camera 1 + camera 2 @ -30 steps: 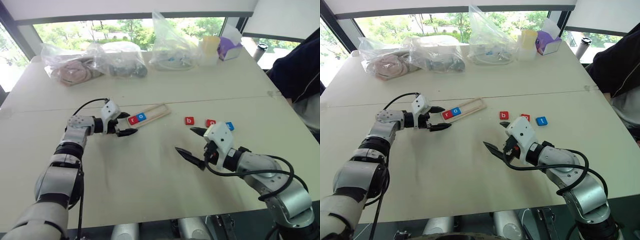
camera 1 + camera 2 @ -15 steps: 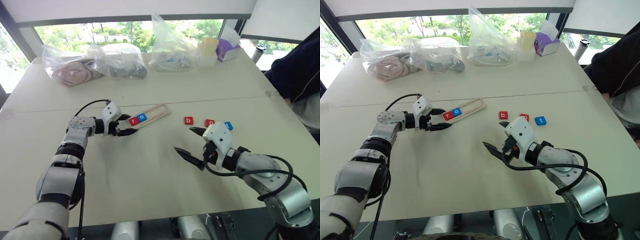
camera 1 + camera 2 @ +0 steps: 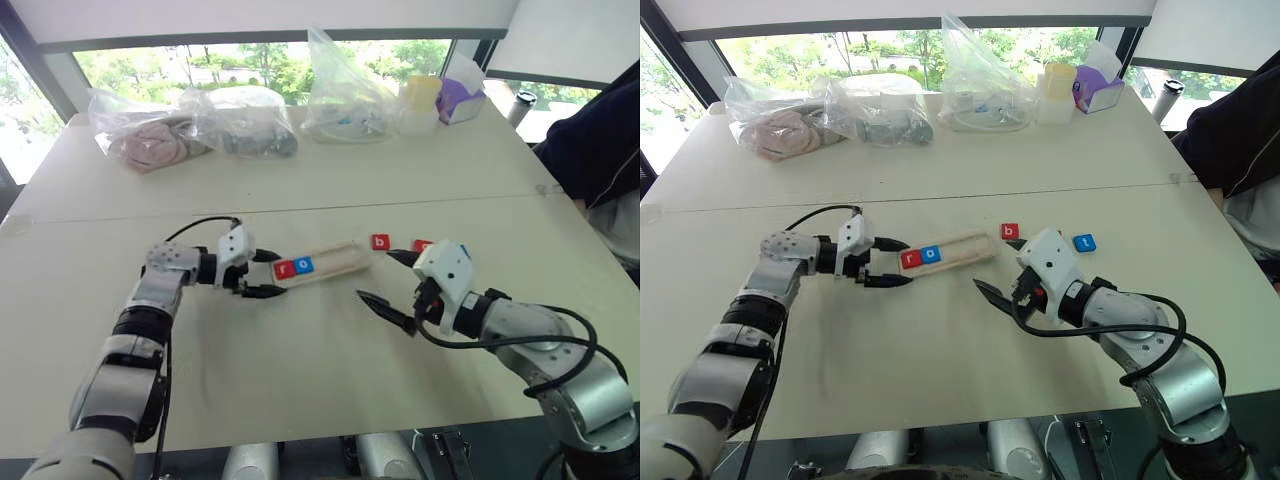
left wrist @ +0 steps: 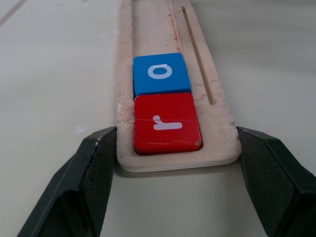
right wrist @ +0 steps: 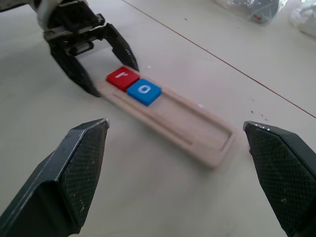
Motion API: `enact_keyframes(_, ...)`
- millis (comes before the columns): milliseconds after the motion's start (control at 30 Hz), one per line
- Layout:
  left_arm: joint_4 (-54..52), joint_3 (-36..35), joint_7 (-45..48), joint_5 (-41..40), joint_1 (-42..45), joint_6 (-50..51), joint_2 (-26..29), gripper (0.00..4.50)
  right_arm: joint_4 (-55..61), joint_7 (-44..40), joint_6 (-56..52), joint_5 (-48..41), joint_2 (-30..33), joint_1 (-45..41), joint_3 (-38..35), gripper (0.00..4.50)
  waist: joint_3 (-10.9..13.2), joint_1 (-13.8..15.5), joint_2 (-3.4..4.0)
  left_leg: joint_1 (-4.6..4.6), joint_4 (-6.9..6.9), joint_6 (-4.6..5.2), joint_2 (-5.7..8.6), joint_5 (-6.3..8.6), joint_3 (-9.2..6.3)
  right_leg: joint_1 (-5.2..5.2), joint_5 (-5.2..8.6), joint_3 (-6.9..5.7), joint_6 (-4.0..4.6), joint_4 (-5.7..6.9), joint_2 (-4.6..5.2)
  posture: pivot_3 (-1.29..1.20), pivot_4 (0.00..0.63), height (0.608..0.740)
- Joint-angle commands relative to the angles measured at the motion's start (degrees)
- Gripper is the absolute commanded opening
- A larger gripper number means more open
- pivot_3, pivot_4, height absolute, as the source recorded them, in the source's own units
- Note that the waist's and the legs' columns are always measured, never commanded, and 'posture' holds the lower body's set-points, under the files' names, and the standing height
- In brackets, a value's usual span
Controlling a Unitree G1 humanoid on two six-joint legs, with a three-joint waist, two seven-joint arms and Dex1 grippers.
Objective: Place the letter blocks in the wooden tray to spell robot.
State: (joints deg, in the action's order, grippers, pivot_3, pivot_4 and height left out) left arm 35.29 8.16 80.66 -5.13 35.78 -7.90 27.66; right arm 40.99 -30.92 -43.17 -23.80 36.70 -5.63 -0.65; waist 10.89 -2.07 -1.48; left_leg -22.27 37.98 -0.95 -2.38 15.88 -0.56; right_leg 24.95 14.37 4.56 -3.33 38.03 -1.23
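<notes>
The left gripper (image 4: pixel 175 163) is clamped on the near end of the wooden tray (image 3: pixel 962 248), which sits mid-table with a red r block (image 4: pixel 167 123) and blue o block (image 4: pixel 161 73) inside. The right gripper (image 3: pixel 392 284) is spread wide, holding nothing. Red b block (image 3: pixel 1009 231) and blue t block (image 3: pixel 1084 242) lie beyond it; the block between them is mostly hidden, probably red.

The table (image 3: pixel 940 340) carries the tray (image 3: pixel 958 248) near centre, loose blocks b (image 3: pixel 1009 231) and t (image 3: pixel 1084 242) at three o'clock, plastic bags (image 3: pixel 980 85) at twelve (a tissue box (image 3: pixel 1097 88) too).
</notes>
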Motion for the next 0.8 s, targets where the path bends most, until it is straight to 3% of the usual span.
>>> enact_keyframes(33, -8.4, 3.5, 2.8, -0.8, -4.0, 2.1, 0.1, 3.14, 0.1, -1.0, 1.4, -0.4, 1.5, -0.1, -3.4, 4.5, 0.0, -0.1, 0.01, 0.01, 0.0, 0.0, 0.0, 0.0, 0.0, 0.0, 0.0, 0.0, 0.0, 0.0, 0.0, 0.0, 0.15, 0.74)
enact_keyframes(800, -16.8, 5.5, -3.5, 0.0, -10.6, 4.2, 2.7, 3.14, -1.7, -2.4, 2.7, 0.1, 2.6, -0.8, -3.7, 4.5, 0.0, -0.3, 0.04, 0.12, 0.0, 0.01, -0.01, 0.0, -0.01, -0.09, 0.03, 0.01, -0.04, 0.0, -0.02, 0.0, 0.15, 0.74)
